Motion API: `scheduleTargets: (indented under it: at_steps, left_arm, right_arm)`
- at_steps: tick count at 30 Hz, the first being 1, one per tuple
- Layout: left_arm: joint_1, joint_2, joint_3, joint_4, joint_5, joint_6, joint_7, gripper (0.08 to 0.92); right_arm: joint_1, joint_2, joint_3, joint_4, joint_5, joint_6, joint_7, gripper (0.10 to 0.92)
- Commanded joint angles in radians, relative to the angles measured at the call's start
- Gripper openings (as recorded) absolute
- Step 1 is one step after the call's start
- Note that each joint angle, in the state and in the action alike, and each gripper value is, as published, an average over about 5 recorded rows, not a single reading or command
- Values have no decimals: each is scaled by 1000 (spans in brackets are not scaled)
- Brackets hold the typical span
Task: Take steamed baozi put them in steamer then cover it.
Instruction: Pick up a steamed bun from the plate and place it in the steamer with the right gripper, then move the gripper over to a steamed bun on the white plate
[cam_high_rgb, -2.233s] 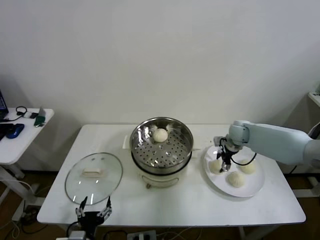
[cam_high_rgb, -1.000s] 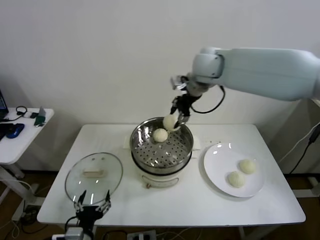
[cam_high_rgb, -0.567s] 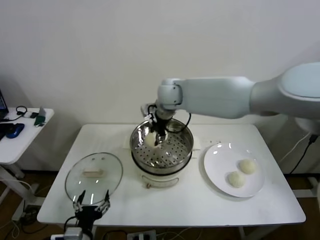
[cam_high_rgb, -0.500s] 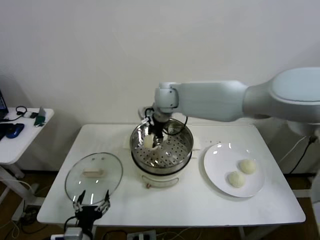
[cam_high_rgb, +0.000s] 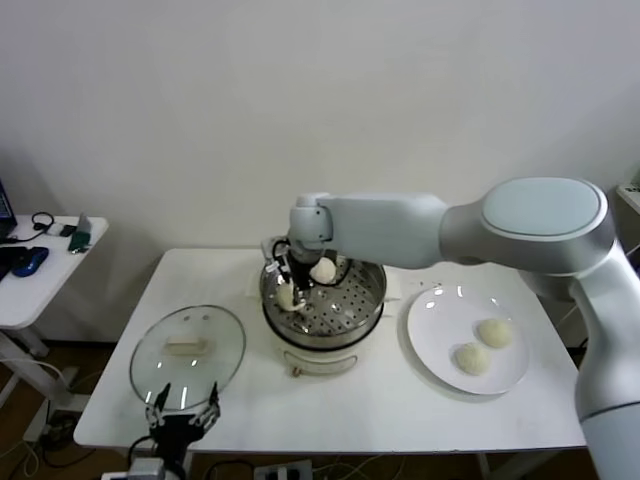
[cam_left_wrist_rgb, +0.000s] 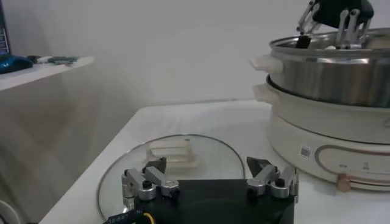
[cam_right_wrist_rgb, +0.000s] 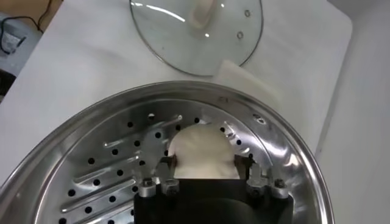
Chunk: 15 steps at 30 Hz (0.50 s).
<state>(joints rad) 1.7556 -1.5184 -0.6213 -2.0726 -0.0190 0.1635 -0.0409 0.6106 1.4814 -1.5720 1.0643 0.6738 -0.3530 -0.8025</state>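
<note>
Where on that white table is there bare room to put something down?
Bare patches: the front strip between the glass lid and the plate, below the steamer; also the back corners behind lid and plate. Crowded: the steamer, where the right gripper stands over a bun beside another bun. Two buns fill the plate's right half.

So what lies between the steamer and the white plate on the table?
In the head view, only a narrow strip of bare table separates the steamer from the plate.
</note>
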Motion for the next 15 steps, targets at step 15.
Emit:
scheduleTargets:
  at_steps: [15]
  left_arm:
    - [3, -8, 4, -13, 7, 3, -3, 823]
  right_arm:
    - [403, -626, -213, 282, 43, 167, -270, 823]
